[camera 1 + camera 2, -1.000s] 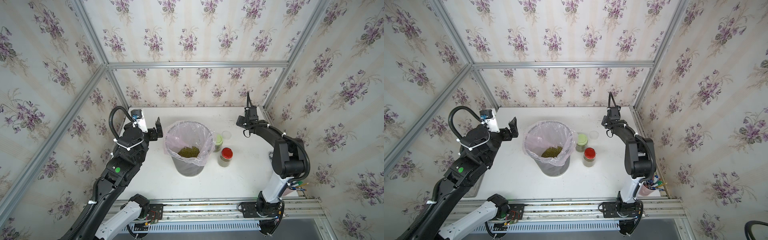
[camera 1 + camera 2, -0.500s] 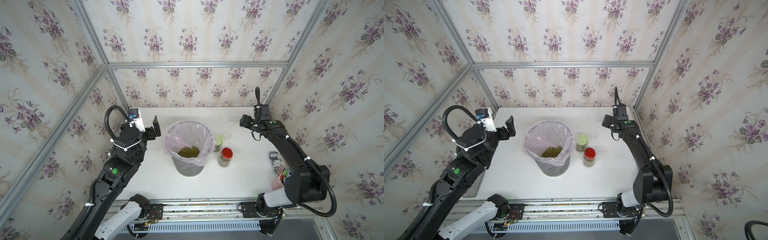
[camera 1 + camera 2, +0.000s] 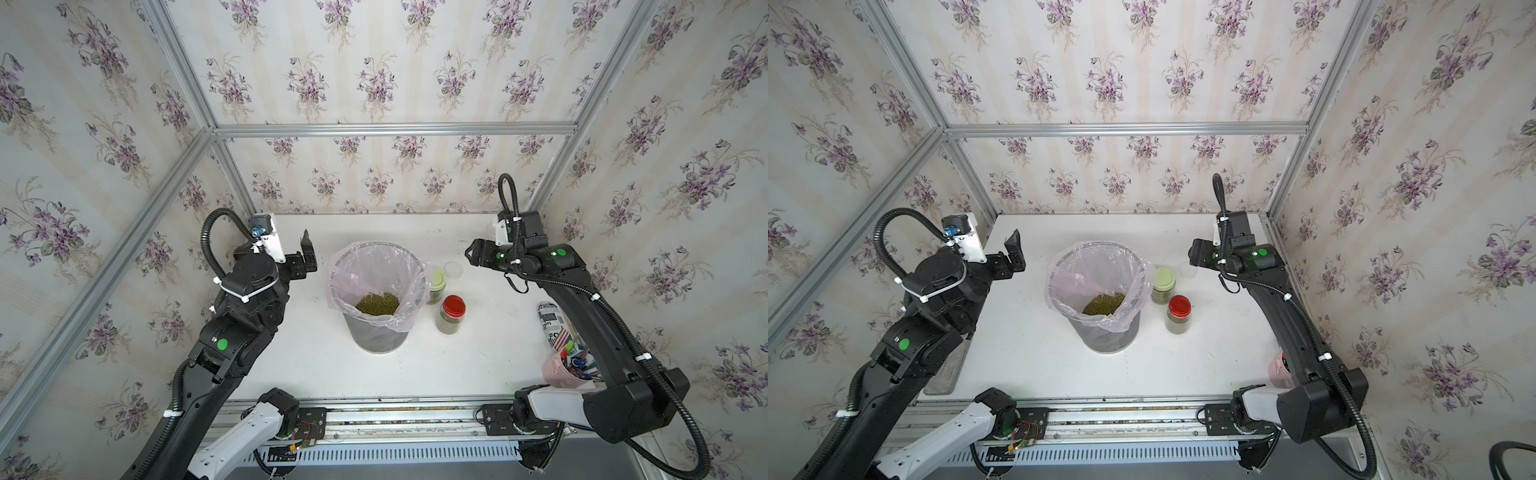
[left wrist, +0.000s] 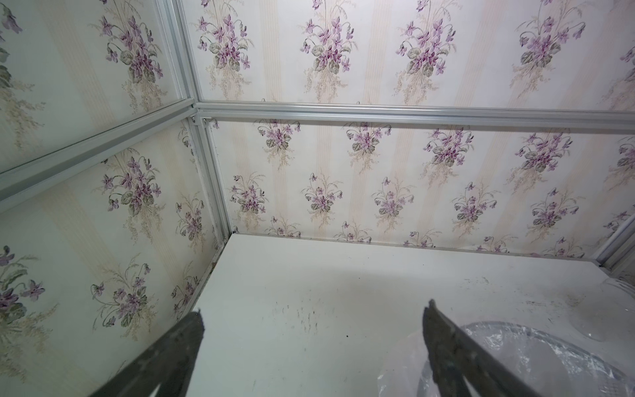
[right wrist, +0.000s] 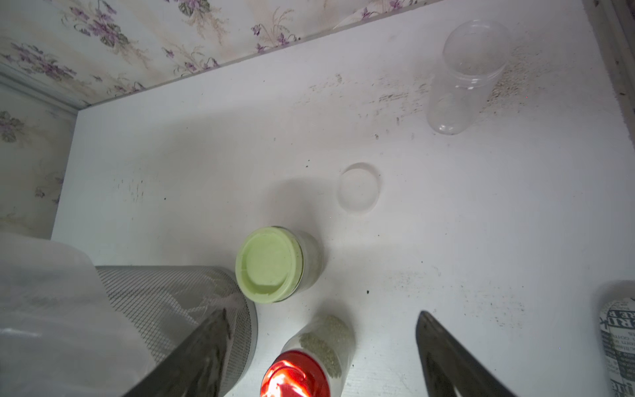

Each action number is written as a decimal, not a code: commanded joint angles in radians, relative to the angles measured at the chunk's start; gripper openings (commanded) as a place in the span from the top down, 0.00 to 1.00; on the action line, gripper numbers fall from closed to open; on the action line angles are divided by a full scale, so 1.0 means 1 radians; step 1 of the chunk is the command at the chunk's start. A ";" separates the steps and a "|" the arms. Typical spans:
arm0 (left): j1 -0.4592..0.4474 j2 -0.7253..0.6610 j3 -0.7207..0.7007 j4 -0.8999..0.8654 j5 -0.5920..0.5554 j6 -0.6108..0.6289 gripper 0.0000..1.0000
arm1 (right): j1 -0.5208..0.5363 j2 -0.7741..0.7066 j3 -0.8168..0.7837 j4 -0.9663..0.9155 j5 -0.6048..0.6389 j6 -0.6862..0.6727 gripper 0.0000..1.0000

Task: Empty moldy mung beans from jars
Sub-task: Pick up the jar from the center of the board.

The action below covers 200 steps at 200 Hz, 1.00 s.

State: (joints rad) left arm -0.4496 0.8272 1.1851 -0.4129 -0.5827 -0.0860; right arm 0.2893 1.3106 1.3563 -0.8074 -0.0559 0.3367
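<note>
Floral-papered cell (image 3: pixel 374 62), white desk (image 3: pixel 457 365). Right tool (image 5: pixel 321 316): jaws apart, empty, near red-lidded clear plastic jar (image 5: pixel 295 374) of olive mung beans (image 5: pixel 323 343); pale-green-lidded jar (image 5: pixel 269 264) just beside grey mesh bin (image 3: pixel 376 332). Left tool (image 4: pixel 312 309): spread wide, empty. Risk: off-centre grasp could topple crowded jars.

Bright even light, soft shadows, wide-angle bending at edges, glare on red lid (image 5: pixel 294 375)

L arm (image 3: pixel 245 307) at 8 o'clock, R arm (image 3: pixel 590 316) at 4: blk, white base links (image 3: pixel 245 432).
Each: green dot (image 3: pixel 222 344), ribbed blk hose (image 3: pixel 205 245), white zip ties (image 3: pixel 245 296).
</note>
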 commanded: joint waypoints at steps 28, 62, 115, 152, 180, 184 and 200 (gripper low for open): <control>0.002 0.008 0.000 -0.010 -0.057 -0.001 0.00 | 0.086 -0.025 -0.011 -0.123 0.069 0.015 0.17; 0.002 0.012 -0.003 -0.014 -0.057 -0.003 0.00 | 0.204 -0.003 -0.024 -0.156 0.109 0.052 0.17; 0.002 0.006 -0.008 -0.017 -0.070 -0.004 0.00 | 0.241 -0.002 -0.100 -0.166 0.123 0.068 0.17; 0.004 0.015 -0.007 -0.020 -0.062 -0.008 0.00 | 0.297 0.010 -0.166 -0.133 0.114 0.093 0.17; 0.006 0.015 -0.008 -0.021 -0.059 -0.011 0.00 | 0.309 0.030 -0.187 -0.098 0.090 0.099 0.17; 0.006 0.016 -0.008 -0.021 -0.059 -0.011 0.00 | 0.311 0.037 -0.188 -0.099 0.091 0.100 0.17; 0.007 0.015 -0.008 -0.022 -0.058 -0.011 0.00 | 0.321 0.054 -0.191 -0.095 0.094 0.099 0.17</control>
State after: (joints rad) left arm -0.4446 0.8436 1.1770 -0.4412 -0.6338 -0.0803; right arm 0.6003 1.3445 1.1683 -0.9318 0.0368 0.4191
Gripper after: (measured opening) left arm 0.996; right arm 0.831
